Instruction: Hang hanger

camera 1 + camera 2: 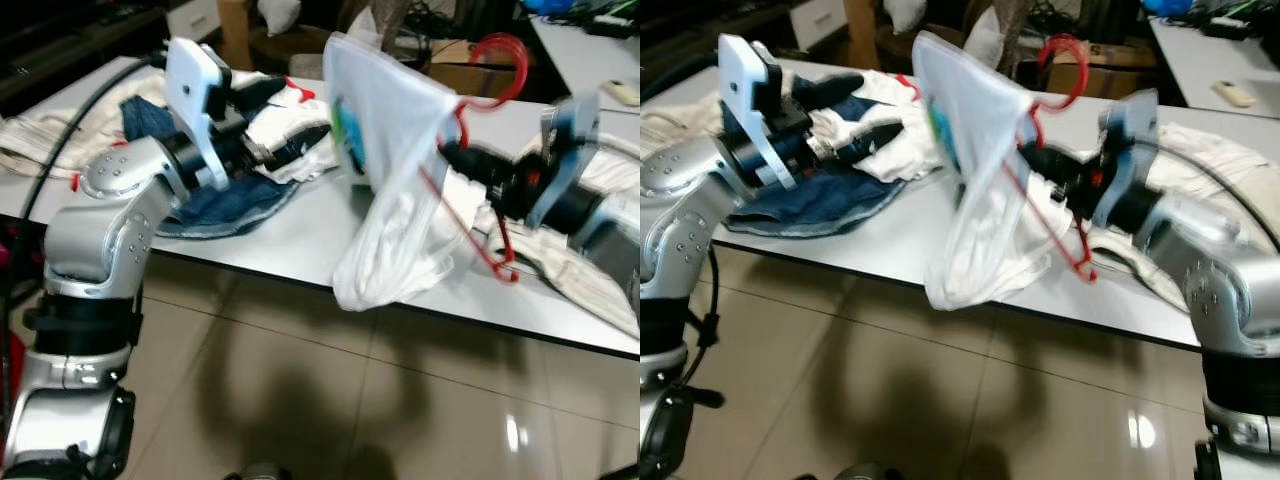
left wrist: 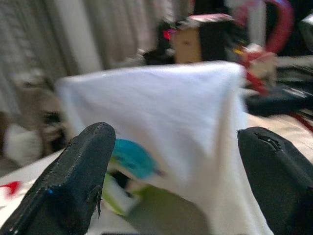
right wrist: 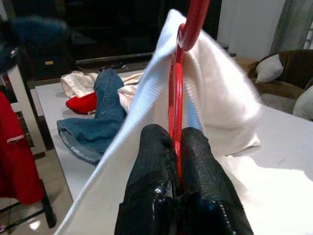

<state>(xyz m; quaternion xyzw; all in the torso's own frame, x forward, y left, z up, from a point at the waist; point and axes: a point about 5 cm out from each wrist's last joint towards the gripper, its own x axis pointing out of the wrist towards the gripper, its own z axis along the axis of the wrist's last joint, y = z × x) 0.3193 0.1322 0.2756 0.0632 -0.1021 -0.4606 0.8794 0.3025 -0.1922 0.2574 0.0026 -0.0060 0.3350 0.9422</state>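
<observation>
Red hanger in raised right jaws

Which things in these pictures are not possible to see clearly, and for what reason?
- Red hanger: its far arm is hidden inside the white shirt, head views.
- Shirt print: blurred, left wrist view.
- Right gripper fingertips: blurred, left eye view.
- Clothes under the left gripper: blurred.
</observation>
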